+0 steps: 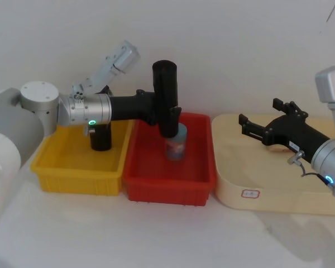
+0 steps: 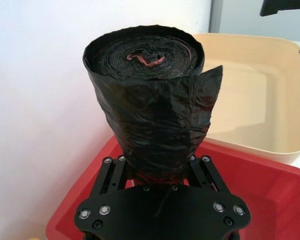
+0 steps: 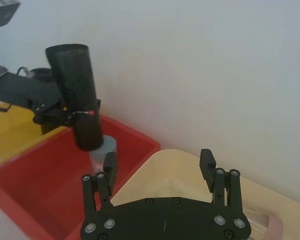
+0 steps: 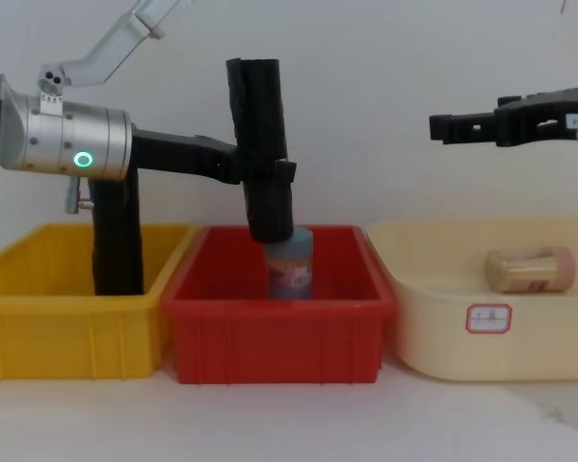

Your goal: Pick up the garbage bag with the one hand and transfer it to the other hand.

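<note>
The garbage bag is a crinkled black roll held upright over the red bin. My left gripper, on the green-lit wrist, is shut on its lower half. The left wrist view shows the roll standing between the fingers. From the chest view its lower end hangs close over a blue jar. My right gripper, on the blue-lit wrist, is open with nothing in it above the cream tray. It points toward the roll from well off to the right.
A yellow bin at the left holds another black roll standing upright behind my left arm. A tan jar lies on its side in the cream tray. The three containers stand side by side against a white wall.
</note>
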Controlling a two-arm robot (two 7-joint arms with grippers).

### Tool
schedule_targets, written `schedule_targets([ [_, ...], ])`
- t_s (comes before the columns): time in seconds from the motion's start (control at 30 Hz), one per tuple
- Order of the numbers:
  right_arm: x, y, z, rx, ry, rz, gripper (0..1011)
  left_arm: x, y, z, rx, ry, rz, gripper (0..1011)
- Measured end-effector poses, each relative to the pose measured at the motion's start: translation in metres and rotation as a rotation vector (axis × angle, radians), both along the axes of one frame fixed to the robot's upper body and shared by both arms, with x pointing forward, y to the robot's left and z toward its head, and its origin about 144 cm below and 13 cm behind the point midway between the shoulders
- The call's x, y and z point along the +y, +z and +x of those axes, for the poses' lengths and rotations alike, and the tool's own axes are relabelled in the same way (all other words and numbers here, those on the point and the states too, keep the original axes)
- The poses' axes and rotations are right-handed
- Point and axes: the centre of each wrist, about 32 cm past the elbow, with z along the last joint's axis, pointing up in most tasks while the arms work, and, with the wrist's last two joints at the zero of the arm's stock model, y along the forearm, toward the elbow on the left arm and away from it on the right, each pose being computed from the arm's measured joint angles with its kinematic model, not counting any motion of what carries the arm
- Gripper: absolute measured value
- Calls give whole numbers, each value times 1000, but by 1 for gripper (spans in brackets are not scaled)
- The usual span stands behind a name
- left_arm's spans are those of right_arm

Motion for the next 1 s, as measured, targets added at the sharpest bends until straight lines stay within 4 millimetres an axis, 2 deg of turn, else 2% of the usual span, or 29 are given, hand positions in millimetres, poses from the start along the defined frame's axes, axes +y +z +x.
schedule_targets([
  [0.37, 6, 0, 9, 6, -6, 49, 1000, 0, 3, 1, -3, -9, 9, 464],
  [1.0, 21, 8, 32, -20, 107, 65, 1000, 1, 6, 2, -4, -14, 13, 464],
])
